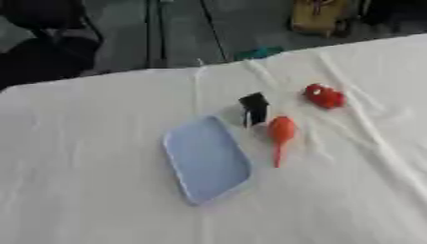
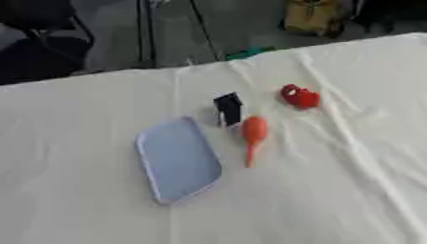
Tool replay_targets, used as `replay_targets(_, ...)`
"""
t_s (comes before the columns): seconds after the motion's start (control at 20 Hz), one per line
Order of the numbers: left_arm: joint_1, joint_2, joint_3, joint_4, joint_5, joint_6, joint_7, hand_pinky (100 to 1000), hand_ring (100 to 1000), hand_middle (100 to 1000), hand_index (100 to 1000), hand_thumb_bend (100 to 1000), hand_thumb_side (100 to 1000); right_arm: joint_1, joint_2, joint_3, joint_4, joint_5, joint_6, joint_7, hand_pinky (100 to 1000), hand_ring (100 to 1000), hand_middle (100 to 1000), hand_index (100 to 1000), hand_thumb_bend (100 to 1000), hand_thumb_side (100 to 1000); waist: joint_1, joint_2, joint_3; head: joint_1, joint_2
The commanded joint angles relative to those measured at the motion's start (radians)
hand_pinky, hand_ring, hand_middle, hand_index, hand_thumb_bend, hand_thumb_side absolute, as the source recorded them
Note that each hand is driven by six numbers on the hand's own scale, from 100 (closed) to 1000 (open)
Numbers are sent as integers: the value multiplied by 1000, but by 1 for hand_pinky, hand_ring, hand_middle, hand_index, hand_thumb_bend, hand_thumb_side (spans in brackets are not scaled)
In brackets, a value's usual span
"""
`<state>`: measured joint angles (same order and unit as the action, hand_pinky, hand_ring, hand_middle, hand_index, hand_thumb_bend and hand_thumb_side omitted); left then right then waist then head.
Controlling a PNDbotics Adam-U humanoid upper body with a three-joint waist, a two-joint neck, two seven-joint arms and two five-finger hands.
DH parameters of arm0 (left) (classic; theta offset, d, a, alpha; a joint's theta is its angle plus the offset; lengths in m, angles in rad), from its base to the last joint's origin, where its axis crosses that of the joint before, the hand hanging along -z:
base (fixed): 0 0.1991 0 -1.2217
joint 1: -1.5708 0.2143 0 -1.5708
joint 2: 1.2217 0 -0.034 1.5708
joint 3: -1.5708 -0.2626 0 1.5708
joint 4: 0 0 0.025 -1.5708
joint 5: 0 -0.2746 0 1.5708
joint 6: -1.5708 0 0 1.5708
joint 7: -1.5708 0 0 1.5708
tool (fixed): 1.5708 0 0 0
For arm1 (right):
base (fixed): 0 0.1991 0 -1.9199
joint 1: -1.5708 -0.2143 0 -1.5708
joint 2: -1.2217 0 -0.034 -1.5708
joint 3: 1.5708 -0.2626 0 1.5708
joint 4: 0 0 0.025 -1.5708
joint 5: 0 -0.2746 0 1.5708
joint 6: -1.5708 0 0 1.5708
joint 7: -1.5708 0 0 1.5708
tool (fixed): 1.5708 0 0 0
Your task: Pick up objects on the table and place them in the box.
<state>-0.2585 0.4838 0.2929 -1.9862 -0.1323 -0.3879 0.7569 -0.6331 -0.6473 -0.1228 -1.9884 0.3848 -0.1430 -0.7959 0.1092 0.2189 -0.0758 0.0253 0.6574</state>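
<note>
No hand in sight; on the wrinkled white desk [image 1: 100,190] a shallow blue box [image 1: 206,159], an orange carrot shape [image 1: 280,136] tapering toward us, a black block [image 1: 253,107], a lumpy red thing [image 1: 324,96].

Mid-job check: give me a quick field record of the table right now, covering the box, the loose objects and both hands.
box: pale blue shallow tray, nothing in it
orange object: bulb with a thin stem, on the cloth just right of the box
black object: small block, beyond the box's far right corner
red object: small lump, farthest right
table: white wrinkled cloth
hands: neither in view
</note>
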Motion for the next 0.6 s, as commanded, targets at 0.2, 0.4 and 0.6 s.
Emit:
replay_targets(0.2,-11,41,-2,-14,-8,-33,29,650,797,820,801,100,958,-14,-28,-4,-12,5,1,0,462,508,556,605,100,474,-9,-13,0,-2,-12)
replay_targets(0.4,-11,42,-1,-14,-15,-29,25,659,803,823,804,100,960,-14,-28,-5,-12,10,3,2,470,510,559,607,100,477,-10,-12,0,-3,-9)
replay_targets(0.6,-10,45,1,-14,-31,-22,26,670,813,826,812,100,962,-13,-30,-3,-12,24,17,8,508,528,576,628,100,508,-12,-14,1,-5,-7)
